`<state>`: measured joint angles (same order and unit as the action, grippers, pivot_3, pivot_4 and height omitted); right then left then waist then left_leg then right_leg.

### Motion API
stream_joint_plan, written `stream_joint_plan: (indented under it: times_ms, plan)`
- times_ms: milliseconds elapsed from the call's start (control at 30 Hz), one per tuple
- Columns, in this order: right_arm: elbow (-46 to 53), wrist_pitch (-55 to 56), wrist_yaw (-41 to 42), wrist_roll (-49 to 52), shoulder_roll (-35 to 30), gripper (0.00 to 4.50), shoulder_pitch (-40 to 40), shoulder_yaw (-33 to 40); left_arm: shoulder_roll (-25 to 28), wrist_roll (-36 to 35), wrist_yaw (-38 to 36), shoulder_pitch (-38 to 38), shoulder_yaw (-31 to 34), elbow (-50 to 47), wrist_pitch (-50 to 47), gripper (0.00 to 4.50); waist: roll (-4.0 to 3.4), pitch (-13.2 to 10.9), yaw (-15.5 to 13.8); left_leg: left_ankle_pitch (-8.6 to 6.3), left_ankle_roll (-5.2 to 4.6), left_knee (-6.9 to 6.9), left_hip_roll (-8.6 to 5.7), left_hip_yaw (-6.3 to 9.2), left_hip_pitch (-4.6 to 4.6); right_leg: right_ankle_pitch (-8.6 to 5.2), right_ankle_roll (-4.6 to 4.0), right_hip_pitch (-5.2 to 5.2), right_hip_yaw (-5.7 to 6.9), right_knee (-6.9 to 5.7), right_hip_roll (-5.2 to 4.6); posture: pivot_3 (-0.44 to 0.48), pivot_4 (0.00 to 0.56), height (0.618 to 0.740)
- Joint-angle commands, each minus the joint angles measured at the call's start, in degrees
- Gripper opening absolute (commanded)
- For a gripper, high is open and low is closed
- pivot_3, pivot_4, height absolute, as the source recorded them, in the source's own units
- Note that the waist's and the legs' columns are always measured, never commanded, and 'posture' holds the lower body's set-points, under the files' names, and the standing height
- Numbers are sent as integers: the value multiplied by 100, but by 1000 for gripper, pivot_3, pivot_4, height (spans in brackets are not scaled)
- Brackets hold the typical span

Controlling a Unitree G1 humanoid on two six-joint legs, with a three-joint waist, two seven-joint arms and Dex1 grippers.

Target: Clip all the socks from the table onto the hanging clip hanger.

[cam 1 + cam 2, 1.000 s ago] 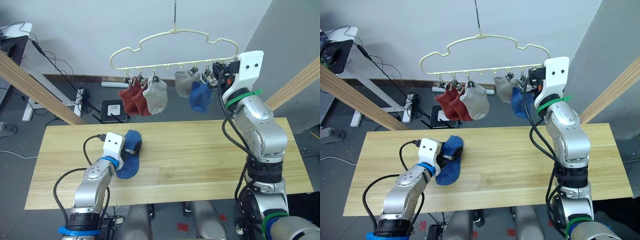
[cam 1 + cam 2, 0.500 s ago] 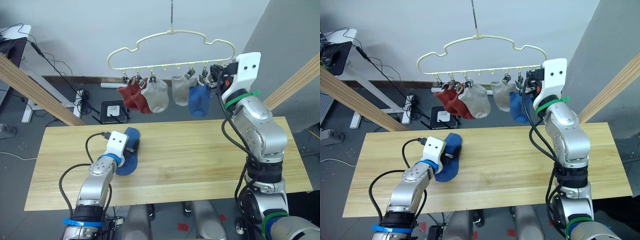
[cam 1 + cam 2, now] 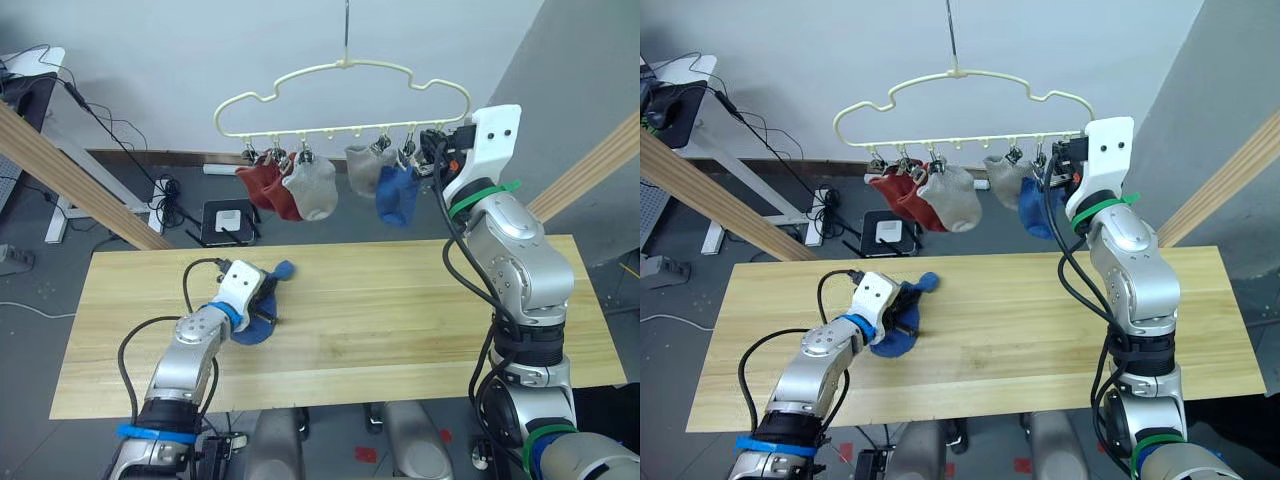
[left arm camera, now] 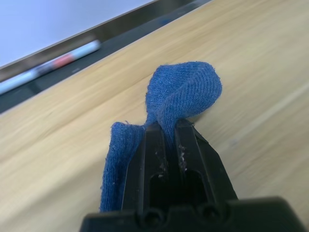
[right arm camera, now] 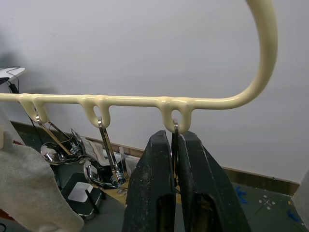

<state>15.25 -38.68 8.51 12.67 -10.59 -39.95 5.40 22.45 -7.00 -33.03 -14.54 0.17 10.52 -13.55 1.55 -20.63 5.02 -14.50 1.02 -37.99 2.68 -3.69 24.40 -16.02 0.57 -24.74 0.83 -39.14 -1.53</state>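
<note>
left hand (image 4: pixel 169 131): fingers pinched shut on a fold of the blue sock (image 4: pixel 186 94), low over the counter (image 3: pixel 400 320), left part
left wrist view: shows the pinch itself. Fold rises in a loop past the fingertips, rest of the sock trails down onto the wood
head views: sock's far end (image 3: pixel 283 268) lifted and curled up, lower part bunched under the hand
right hand (image 5: pixel 173 140): fingers closed on the outermost metal clip (image 5: pixel 175 126) at the right end of the clip hanger (image 3: pixel 345 66)
right wrist view: shows the clip between the fingers, hanging from the hanger's last loop; head views hide that contact behind the wrist
hanger load: two brick red socks (image 3: pixel 264 186) and a grey sock (image 3: pixel 312 188) to the left, another grey sock (image 3: pixel 364 168) and a blue one (image 3: pixel 397 194) to the right
vs 1.0 s ago: sock then lay flat under the left hand, now one end is pulled up off the wood; right hand unchanged at the clip
</note>
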Motion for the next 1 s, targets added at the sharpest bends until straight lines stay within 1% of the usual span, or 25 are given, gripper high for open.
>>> stream_joint_plan:
  times_ms: [33,167,267,367,533,700,867,1000]
  plan:
    - [147,82,10,42,-35,0,-92,22,49,-326,-711,-281,-116,-40,282,38,0,0,-1,0,0,1,0,0,0,0,0,0,1,3,0,-180,372,740]
    - [156,90,5,42,-48,0,-96,36,-113,-871,-1367,-587,-286,-546,-86,38,0,0,-1,0,1,1,0,-2,5,0,0,-1,0,9,0,-187,371,740]
    - [161,88,-3,44,-51,0,-109,46,-282,-1284,-1595,-759,-470,-1067,-577,38,0,0,-1,0,1,1,0,-2,6,0,0,-1,0,11,0,-190,370,740]
    - [186,67,-15,50,-53,0,-137,53,-598,-1570,-1595,-1006,-712,-1539,-990,38,0,0,-1,1,1,-1,-1,-1,6,0,0,-1,-1,9,0,-193,369,740]
    - [171,64,-14,53,-59,0,-189,56,-1224,-1614,-1227,-1406,-934,-1633,-1135,38,0,0,11,1,1,-8,-4,-1,6,0,0,0,-3,4,1,-194,365,740]
    - [149,67,2,54,-62,0,-233,45,-1720,-1342,-872,-1736,-1078,-1321,-826,38,0,0,20,1,1,-4,-2,0,6,0,0,0,-4,5,6,-193,364,740]
    - [150,56,4,65,-48,0,-279,28,-2355,-938,-248,-2339,-1033,-316,-254,38,1,0,5,1,-1,-7,-6,0,9,0,1,0,-5,6,5,-193,364,740]
    - [170,44,7,70,-43,0,-277,24,-2813,-806,30,-2732,-948,390,188,38,1,0,13,1,-2,-7,-7,0,15,1,2,-2,-5,12,5,-201,361,740]
